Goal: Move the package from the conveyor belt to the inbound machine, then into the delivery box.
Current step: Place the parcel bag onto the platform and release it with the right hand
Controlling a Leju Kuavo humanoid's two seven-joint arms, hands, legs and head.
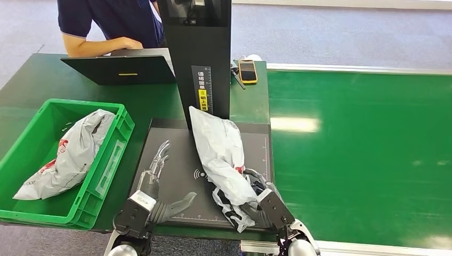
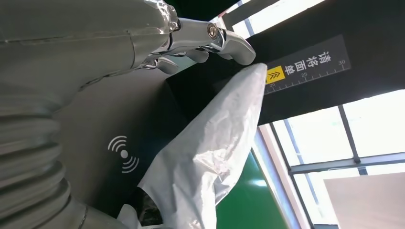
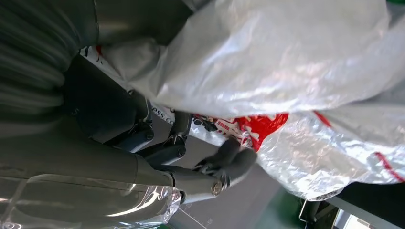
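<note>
One grey package point(image 1: 72, 154) lies inside the green delivery box point(image 1: 109, 160) on the table's left. Another package point(image 1: 218, 154) rests on the black inbound machine point(image 1: 176, 170), its near end grasped by the right hand point(image 1: 261, 205). Beside it, the left hand point(image 1: 154, 186) hovers released, fingers spread.

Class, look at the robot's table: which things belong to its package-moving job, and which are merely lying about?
Belonging to the job:
- grey package, held by the right hand
- black inbound machine beneath it
- green conveyor belt
- green delivery box, with another package inside
- left hand, fingers apart above the machine

Lying about:
- laptop
- orange phone
</note>
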